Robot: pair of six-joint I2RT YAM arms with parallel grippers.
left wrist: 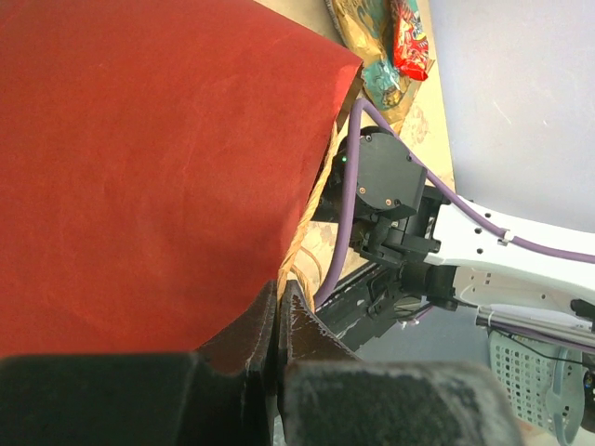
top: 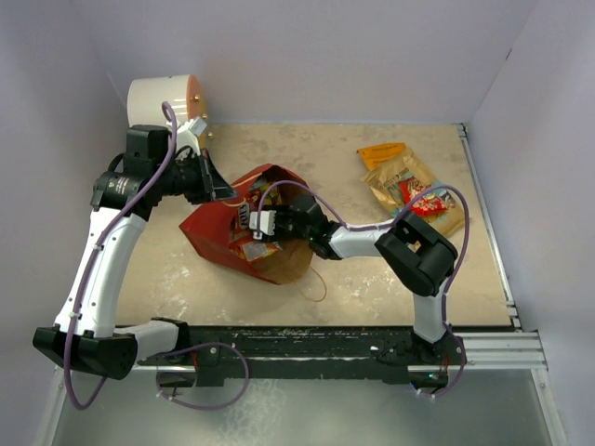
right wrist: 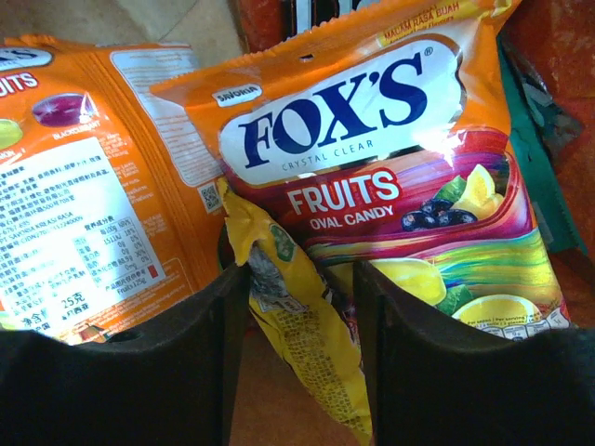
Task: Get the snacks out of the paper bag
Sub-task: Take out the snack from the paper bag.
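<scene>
The red paper bag (top: 216, 232) lies on its side at the table's middle, its brown mouth facing right. My left gripper (top: 219, 182) is at its upper rim; in the left wrist view it (left wrist: 277, 295) is shut on the bag's tan string handle (left wrist: 296, 251) beside the red wall (left wrist: 139, 167). My right gripper (top: 265, 223) reaches into the mouth. In the right wrist view it (right wrist: 299, 283) is open, its fingers either side of a yellow packet (right wrist: 302, 325). An orange Fox's Fruits candy pack (right wrist: 372, 158), a second orange pack (right wrist: 84, 214) and a teal pack (right wrist: 535, 186) lie behind.
An orange flat packet (top: 381, 153), a tan-gold bag (top: 400, 181) and a red packet (top: 429, 200) lie on the table at the back right. A white cylinder with an orange face (top: 163, 98) stands at the back left. White walls enclose the table.
</scene>
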